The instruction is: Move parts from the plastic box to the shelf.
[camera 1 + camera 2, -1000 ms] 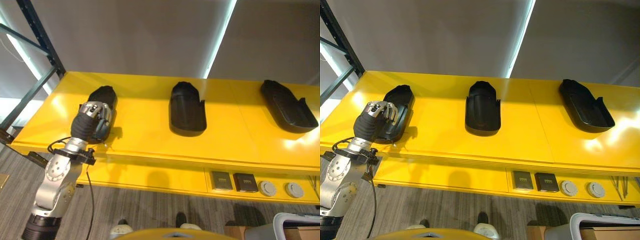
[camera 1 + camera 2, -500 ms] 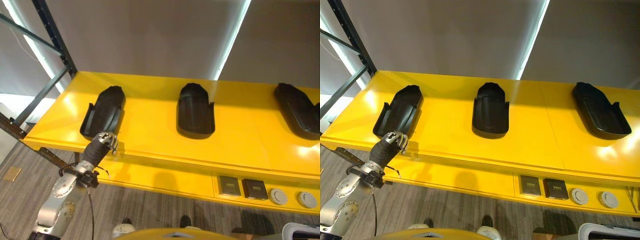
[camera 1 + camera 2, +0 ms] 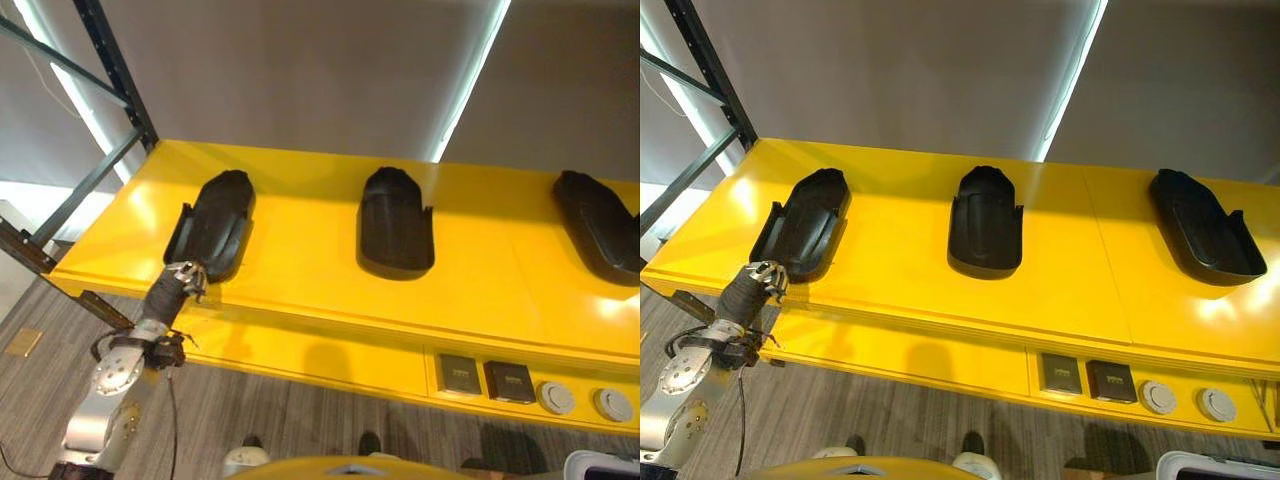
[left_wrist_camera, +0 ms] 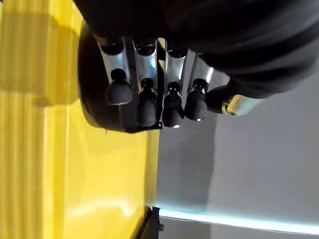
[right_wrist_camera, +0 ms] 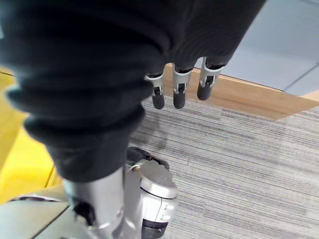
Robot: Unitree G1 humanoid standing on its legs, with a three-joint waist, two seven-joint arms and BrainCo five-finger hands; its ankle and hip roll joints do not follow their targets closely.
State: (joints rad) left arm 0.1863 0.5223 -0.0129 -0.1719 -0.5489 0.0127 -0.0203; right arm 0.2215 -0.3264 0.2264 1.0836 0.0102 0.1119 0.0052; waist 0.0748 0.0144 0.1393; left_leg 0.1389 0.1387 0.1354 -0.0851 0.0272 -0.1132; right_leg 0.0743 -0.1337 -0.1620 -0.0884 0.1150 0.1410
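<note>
**Operator:** Parts, three black moulded ones, lie on the yellow shelf (image 3: 300,240): left part (image 3: 212,225), middle part (image 3: 396,232), right part (image 3: 598,225), all well apart, with bare yellow between them.

**Second:** What surrounds it?

**Operator:** I see a grey wall behind, a dark rack post (image 3: 118,72) at the left end, and striped grey carpet (image 3: 250,415) below. A lower ledge carries two dark square pieces (image 3: 1087,377) and two round pale ones (image 3: 1186,400).

**Second:** And the hands?

**Operator:** My left hand (image 3: 182,281) sits at the shelf's front edge, just beside the left part's near end, fingers (image 4: 147,107) loosely bent and holding nothing. My right hand (image 5: 182,79) hangs over the carpet, fingers relaxed, empty.
</note>
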